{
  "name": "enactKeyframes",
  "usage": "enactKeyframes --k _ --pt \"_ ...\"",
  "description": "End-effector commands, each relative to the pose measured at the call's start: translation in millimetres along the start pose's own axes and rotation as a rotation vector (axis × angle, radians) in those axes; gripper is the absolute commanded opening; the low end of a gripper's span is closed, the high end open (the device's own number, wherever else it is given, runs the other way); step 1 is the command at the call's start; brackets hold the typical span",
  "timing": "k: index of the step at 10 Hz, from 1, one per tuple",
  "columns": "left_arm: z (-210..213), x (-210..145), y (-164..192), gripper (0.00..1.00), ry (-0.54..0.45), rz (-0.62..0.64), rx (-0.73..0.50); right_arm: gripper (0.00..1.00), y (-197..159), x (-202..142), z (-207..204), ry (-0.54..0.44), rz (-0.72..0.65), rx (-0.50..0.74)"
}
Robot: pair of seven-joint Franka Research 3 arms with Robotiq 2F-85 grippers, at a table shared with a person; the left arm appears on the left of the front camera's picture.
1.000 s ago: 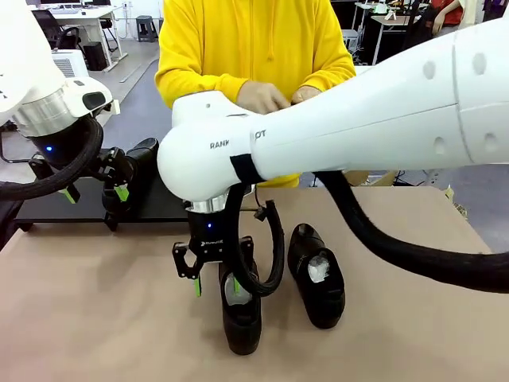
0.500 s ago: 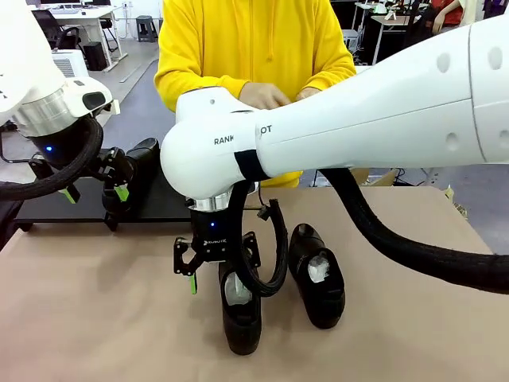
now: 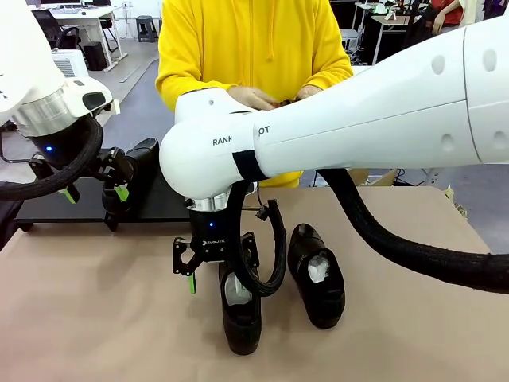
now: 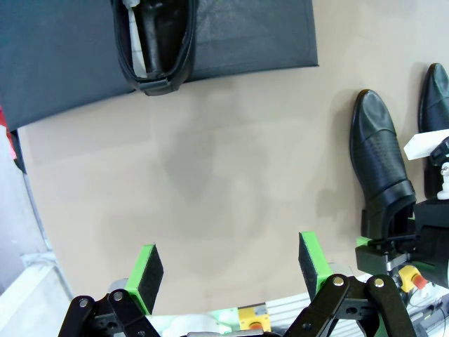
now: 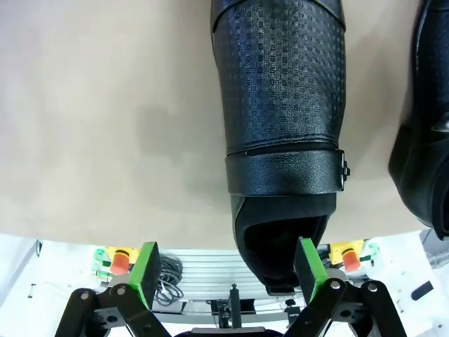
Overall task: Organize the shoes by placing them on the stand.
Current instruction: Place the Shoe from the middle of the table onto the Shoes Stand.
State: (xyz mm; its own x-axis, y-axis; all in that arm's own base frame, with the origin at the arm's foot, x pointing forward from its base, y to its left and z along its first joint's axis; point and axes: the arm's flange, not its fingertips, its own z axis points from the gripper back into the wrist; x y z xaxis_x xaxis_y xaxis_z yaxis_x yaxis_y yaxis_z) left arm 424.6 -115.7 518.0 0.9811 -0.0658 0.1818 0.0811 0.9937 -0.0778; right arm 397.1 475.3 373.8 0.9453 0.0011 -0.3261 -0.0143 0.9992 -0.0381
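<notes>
Gaping wide, empty, the right tool [image 5: 228, 270] straddles the heel of one shoe [image 5: 280, 105].

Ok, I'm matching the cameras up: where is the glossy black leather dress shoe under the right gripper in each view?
Front view: glossy black leather dress shoe at bottom centre, under the right gripper.
Left wrist view: right side, toe pointing up.
Right wrist view: upper centre, heel end between the green pads.
Shared landmark: the second black shoe beside it, at the right edge in both wrist views.
</notes>
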Motion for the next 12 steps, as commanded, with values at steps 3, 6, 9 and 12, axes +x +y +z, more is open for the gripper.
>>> enactKeyframes --k 3,6,9,12 --pt "1.3 1.9 2.0 1.0 -0.002 -0.009 -0.002 1.0 0.0 0.0 0.0 0.0 0.0 0.0" --pt "1.3 1.9 2.0 1.0 -0.002 -0.009 -0.002 1.0 -61.0 -65.0 71.9 -0.185 -0.013 -0.173" --pt "1.3 1.9 2.0 1.0 -0.002 -0.009 -0.002 1.0 -185.7 -90.5 87.2 -0.304 0.026 -0.057" --pt "0.3 0.5 0.5 1.0 -0.001 0.001 0.0 1.0 -292.8 -94.3 74.5 -0.301 -0.12 0.066"
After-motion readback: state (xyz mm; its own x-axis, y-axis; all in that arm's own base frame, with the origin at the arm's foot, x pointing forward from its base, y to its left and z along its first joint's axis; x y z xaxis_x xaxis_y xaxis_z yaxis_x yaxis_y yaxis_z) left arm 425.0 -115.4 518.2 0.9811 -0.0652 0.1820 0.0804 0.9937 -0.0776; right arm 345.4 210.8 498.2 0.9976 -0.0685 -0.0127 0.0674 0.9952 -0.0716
